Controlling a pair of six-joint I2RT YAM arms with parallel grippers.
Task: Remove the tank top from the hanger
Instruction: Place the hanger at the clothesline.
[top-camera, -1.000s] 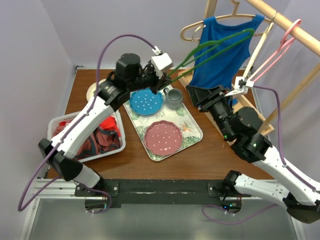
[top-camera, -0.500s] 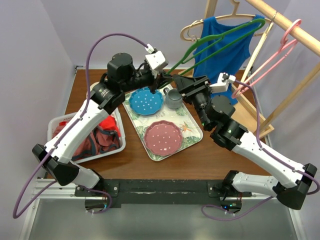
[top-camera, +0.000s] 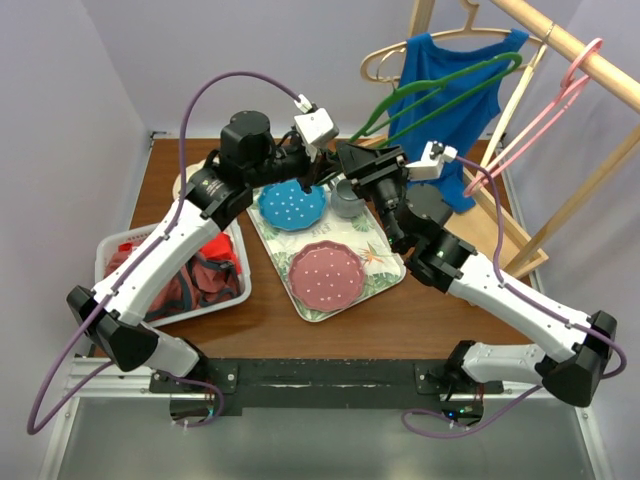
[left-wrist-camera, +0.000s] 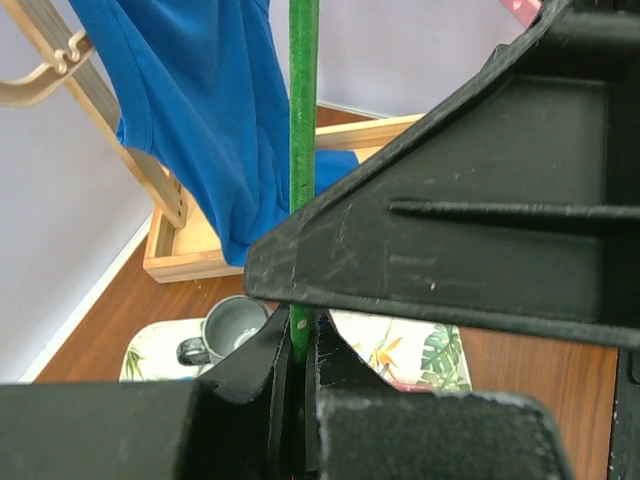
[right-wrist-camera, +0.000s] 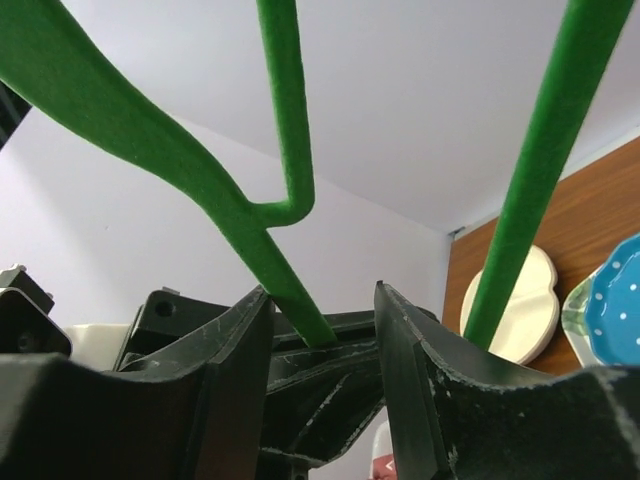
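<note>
The left fingers are clamped shut on the tip of the green hanger. Just beside them, the right fingers are held partly open around its arm, and nothing is gripped. The blue tank top is hung on a beige hanger on the wooden rack. If pulled hard, the hanger could be twisted out of the thin pinch, or snagged on the rack. No writing can be read.
</note>
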